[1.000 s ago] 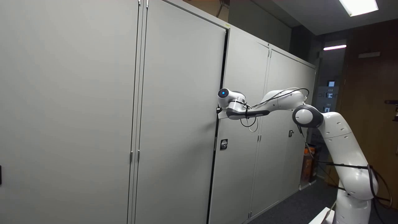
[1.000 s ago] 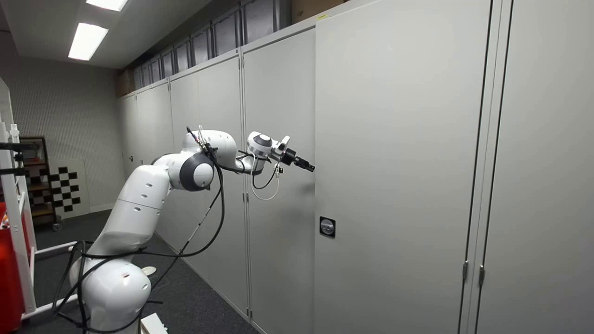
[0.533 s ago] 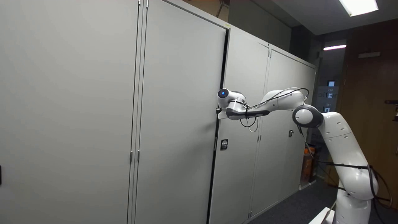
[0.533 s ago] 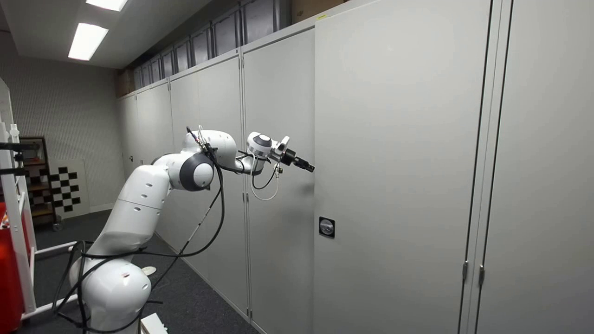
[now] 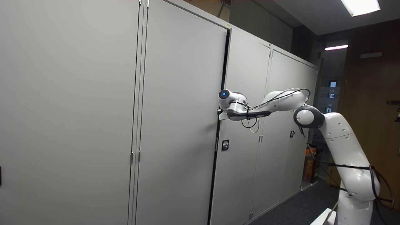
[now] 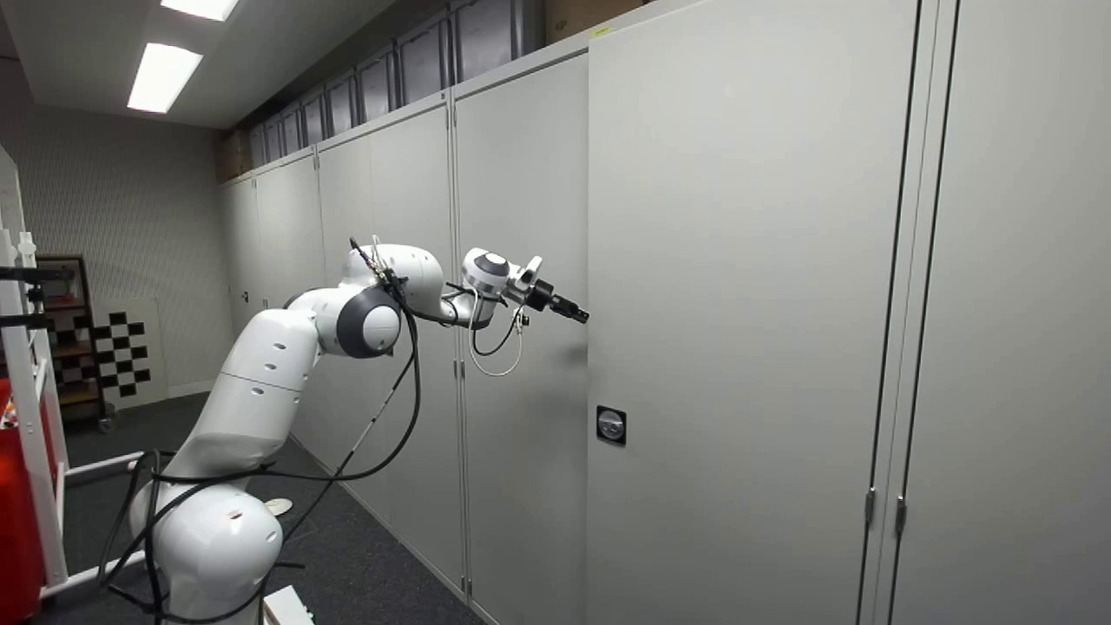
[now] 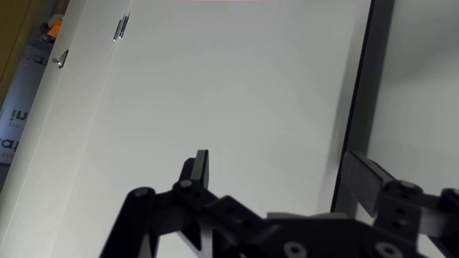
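My gripper (image 7: 279,173) is open and holds nothing. It shows from the side in an exterior view (image 6: 575,309) and is mostly hidden behind the wrist in an exterior view (image 5: 220,111). A tall grey cabinet door (image 5: 247,65) with a round latch (image 5: 225,145) stands slightly ajar, and it shows in an exterior view too (image 6: 746,260). A dark gap (image 5: 224,59) runs down its edge. In the wrist view this door (image 7: 229,89) lies between and beyond the fingers, and one finger overlaps the dark gap (image 7: 371,79). Whether the fingers touch the door I cannot tell.
The neighbouring grey door (image 5: 184,109) looks shut. More cabinets run along the wall. Grey crates (image 6: 425,61) and a cardboard box (image 6: 590,19) stand on top. Black cables (image 6: 408,373) hang along the arm. A white frame (image 6: 42,417) and a red object (image 6: 16,512) stand at one side.
The edge and latch of the ajar door have shifted very slightly. The wrist sits about as high as before in an exterior view. The gripper holds nearly still.
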Robot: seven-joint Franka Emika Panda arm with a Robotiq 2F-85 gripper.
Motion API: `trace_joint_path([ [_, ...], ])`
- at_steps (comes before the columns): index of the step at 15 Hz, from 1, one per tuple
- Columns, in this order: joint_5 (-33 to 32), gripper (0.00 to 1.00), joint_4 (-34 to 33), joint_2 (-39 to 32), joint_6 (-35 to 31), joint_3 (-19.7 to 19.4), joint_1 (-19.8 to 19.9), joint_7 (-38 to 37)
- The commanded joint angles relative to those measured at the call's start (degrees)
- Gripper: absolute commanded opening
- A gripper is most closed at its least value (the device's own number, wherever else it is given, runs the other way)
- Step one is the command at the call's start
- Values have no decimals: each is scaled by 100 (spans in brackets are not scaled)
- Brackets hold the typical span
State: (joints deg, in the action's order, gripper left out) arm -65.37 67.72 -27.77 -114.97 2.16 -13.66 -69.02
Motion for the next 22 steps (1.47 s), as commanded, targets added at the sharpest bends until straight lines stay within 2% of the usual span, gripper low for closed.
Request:
trace_joint_path([
  [1,-20,100,42,73,-60,1,5,-24],
  [5,196,100,97,124,-188,83,77,66],
  [12,1057,100,441,416,-766,301,265,209],
  [20,1540,100,685,640,-1102,306,437,363],
  [21,1365,100,202,274,-809,209,257,204],
  [22,1378,100,222,280,-817,208,262,208],
])
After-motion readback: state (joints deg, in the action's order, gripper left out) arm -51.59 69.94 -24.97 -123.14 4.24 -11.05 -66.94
